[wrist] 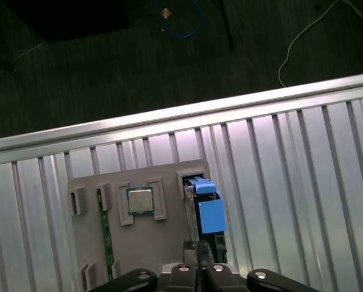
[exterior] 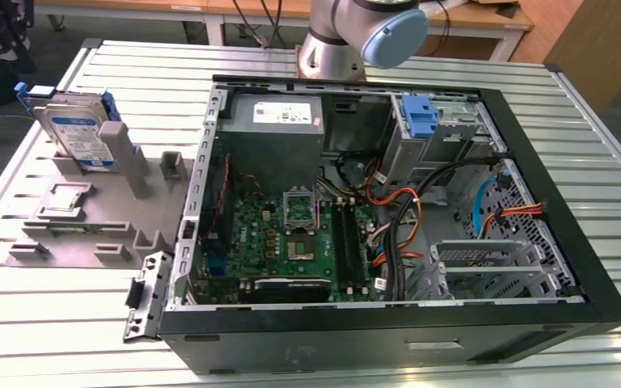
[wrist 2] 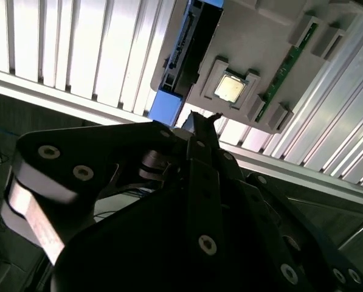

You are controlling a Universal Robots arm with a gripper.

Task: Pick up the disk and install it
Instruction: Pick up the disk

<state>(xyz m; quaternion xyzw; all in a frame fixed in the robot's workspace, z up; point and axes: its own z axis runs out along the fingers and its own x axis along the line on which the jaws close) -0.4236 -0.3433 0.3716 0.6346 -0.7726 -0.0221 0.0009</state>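
Wrist cameras looking down past the gripper (wrist: 196,246) onto the parts holder. The black two-finger gripper (wrist 2: 200,118) is closed, its fingertips pressed together with nothing between them. The disk (wrist: 207,210), a flat silver-grey hard drive with a white and blue label in a blue plastic carrier, stands on its edge in a slot of the grey plastic fixture (wrist: 163,249). That slot is on the side of the fixture nearest the gripper's tips.

In the first wrist view the disk's thin upper edge begins just beyond the fingertips. Its long axis runs away from them, roughly in line with the seam between the fingers. The height of the gripper above the edge cannot be judged.

To one side of the gripper, further from it than the disk, the fixture holds a square silver processor chip (wrist: 140,200) and a green memory stick (wrist: 105,228).

In the exterior view the disk (exterior: 78,133) is upright in the fixture on the ribbed metal bench (exterior: 569,105), beside the open black computer case (exterior: 397,339).
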